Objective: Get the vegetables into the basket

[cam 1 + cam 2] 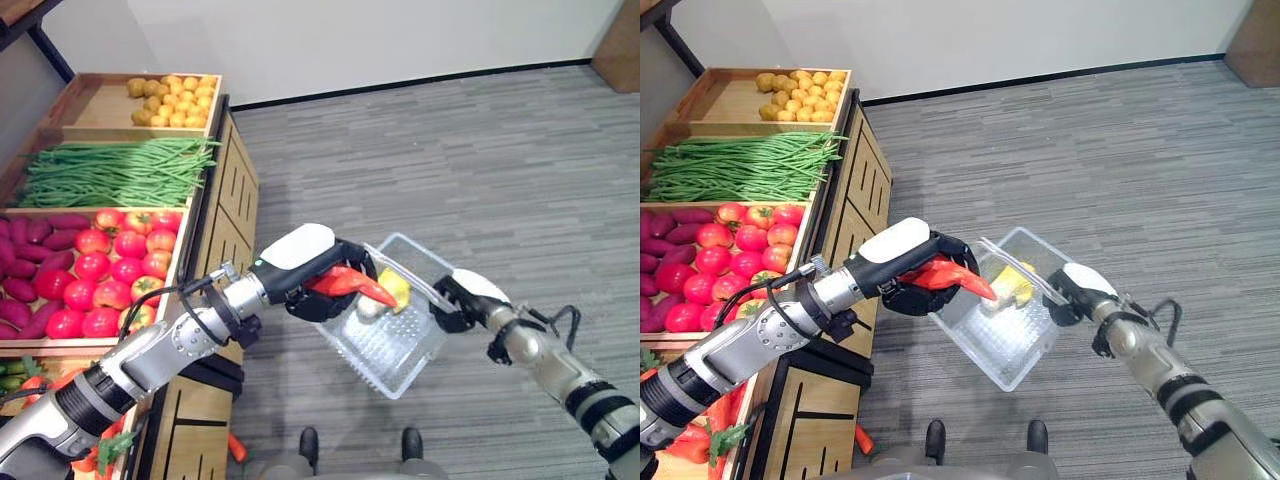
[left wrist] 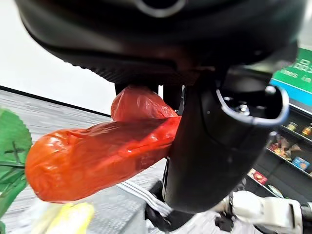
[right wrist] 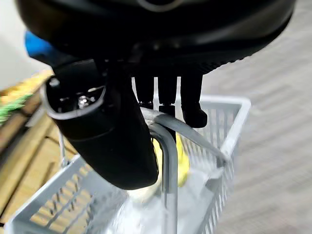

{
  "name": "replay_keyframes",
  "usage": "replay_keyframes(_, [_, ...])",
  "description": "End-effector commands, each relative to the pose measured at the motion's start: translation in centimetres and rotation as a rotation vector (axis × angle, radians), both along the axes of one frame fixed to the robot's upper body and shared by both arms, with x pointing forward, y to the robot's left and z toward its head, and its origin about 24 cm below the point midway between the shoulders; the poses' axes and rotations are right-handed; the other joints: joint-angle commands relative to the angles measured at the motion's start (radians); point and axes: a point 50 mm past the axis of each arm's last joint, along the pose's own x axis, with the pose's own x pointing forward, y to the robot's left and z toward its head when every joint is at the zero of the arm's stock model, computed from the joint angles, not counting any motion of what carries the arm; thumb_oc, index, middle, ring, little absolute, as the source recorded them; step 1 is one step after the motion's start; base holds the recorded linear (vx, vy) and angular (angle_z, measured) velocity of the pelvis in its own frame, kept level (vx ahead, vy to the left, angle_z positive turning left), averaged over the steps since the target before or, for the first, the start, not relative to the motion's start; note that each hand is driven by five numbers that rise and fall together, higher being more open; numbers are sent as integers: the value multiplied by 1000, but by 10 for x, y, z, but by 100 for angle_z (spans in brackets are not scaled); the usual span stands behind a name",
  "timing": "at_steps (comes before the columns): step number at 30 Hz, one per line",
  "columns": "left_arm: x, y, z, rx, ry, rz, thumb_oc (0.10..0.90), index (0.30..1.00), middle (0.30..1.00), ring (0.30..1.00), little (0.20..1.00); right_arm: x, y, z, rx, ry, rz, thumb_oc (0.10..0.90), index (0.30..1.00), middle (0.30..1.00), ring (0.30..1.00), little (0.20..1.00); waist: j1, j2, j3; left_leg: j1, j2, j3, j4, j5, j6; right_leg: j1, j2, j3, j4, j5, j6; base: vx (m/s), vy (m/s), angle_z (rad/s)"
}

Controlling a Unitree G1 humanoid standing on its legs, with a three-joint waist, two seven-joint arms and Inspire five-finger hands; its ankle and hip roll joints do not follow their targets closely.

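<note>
A long red pepper wrapped in clear film [image 1: 352, 283] is gripped in the left hand [image 1: 318, 275], whose dark fingers and thumb are curled round its thick end; the pointed tip is held out over the open top of a clear plastic basket [image 1: 392, 357]. In the left wrist view the same red pepper [image 2: 100, 158] is seen clamped between the thumb and the fingers [image 2: 214, 146].

The basket is carried off the floor by the right hand [image 1: 460, 300], whose fingers are closed round the grey metal handles [image 3: 168, 146]; in the right wrist view the fingertips [image 3: 192, 105] are seen hooked over those handles with the basket hanging below. A yellow vegetable in clear wrapping [image 1: 397, 289] lies inside the basket, just beside a pale, roundish item [image 1: 368, 308] that cannot be identified.

To the robot's left stands a wooden produce stand [image 1: 232, 190] with slanted trays. Small yellow-brown potatoes [image 1: 172, 100] are held in the farthest tray, a bed of long green beans [image 1: 115, 172] in the next, and red tomatoes [image 1: 110, 265] beside purple sweet potatoes [image 1: 30, 260] in the nearer one. Orange-red carrots with green tops [image 1: 700, 440] are seen at the nearest edge. The floor is covered in grey striped carpet [image 1: 450, 150].
</note>
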Motion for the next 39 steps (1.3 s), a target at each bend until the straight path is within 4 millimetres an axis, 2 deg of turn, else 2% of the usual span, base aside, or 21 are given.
replay_keyframes(1, [13,-14,22,-4,-137,-58,400,300,300,300,300,37,35,60,144,-273,103,400,300,300,300,300,5,-84,-108,-20,1,-15,2,-44,-20,29,-45,-53,1,-60,71,0,0,0])
replay_keyframes(6, [21,-15,1,71,-109,-21,400,300,300,300,300,45,67,70,276,-309,154,400,300,300,300,300,10,-84,-116,-20,5,-17,2,-42,-22,33,-43,-57,1,-63,70,0,0,0])
replay_keyframes(8, [29,-10,-14,141,-102,31,400,300,300,300,300,45,89,81,397,-323,209,400,300,300,300,300,7,-85,-123,-19,9,-15,2,-42,-25,35,-39,-54,1,-65,69,0,0,0])
replay_keyframes(9, [29,-10,-15,141,-103,31,400,300,300,300,300,45,89,81,397,-323,208,400,300,300,300,300,8,-85,-123,-19,9,-15,2,-42,-25,35,-39,-54,1,-65,69,0,0,0])
replay_keyframes(10, [34,-7,-25,191,-112,68,400,300,300,300,300,44,102,87,494,-325,235,400,300,300,300,300,4,-85,-127,-18,11,-11,2,-43,-27,35,-38,-52,1,-66,69,0,0,0])
replay_keyframes(11, [34,-7,-25,191,-113,68,400,300,300,300,300,44,102,87,494,-324,235,400,300,300,300,300,4,-86,-127,-17,11,-10,2,-43,-27,35,-38,-52,1,-66,69,0,0,0])
replay_keyframes(12, [40,-1,-36,225,-107,121,400,300,300,300,300,40,111,92,571,-325,266,400,300,300,300,300,-1,-87,-129,-17,14,-5,2,-42,-29,34,-36,-50,1,-65,69,0,0,0])
replay_keyframes(16, [46,10,-47,248,-99,204,400,300,300,300,300,33,120,98,690,-315,299,400,300,300,300,300,-8,-91,-135,-15,16,4,2,-43,-30,31,-35,-45,1,-64,69,1,0,-1])
replay_keyframes(23, [54,26,-61,335,-108,285,400,300,300,300,300,21,134,118,787,-323,419,400,300,300,300,300,-19,-94,-140,-11,22,17,2,-45,-32,28,-31,-38,1,-65,70,-1,-1,-7])
replay_keyframes(24, [54,25,-61,335,-109,285,400,300,300,300,300,20,134,118,787,-323,419,400,300,300,300,300,-19,-94,-140,-11,22,18,2,-45,-32,28,-31,-37,1,-65,70,-2,0,-7])
replay_keyframes(26, [58,36,-63,404,-139,319,400,300,300,300,300,9,141,131,835,-327,505,400,300,300,300,300,-29,-94,-142,-8,23,27,2,-46,-34,28,-29,-35,1,-64,71,-1,1,-4])
replay_keyframes(30, [60,43,-64,460,-162,329,400,300,300,300,300,0,144,138,863,-322,568,400,300,300,300,300,-33,-94,-143,-8,26,30,2,-45,-37,26,-28,-33,1,-65,71,-17,-1,-4])
replay_keyframes(31, [63,53,-69,531,-175,355,400,300,300,300,300,-12,146,147,913,-320,630,400,300,300,300,300,-41,-93,-143,-16,27,34,2,-33,-38,18,-28,-31,1,-54,71,-9,-3,-4])
replay_keyframes(36, [66,66,-76,638,-195,380,400,300,300,300,300,-21,148,153,962,-314,678,400,300,300,300,300,-46,-91,-146,-13,31,40,2,-42,-41,18,-25,-27,1,-63,73,-10,-5,-4])
replay_keyframes(38, [65,80,-82,709,-188,411,400,300,300,300,300,-28,147,158,991,-316,710,400,300,300,300,300,-50,-91,-145,-14,34,47,2,-42,-43,13,-25,-24,1,-63,73,-29,-7,-8])
replay_keyframes(39, [65,87,-85,731,-183,442,427,338,338,338,338,-30,147,161,997,-321,720,400,300,300,300,300,-53,-91,-142,-18,34,49,2,-31,-43,8,-26,-21,1,-53,71,-11,-7,-10])
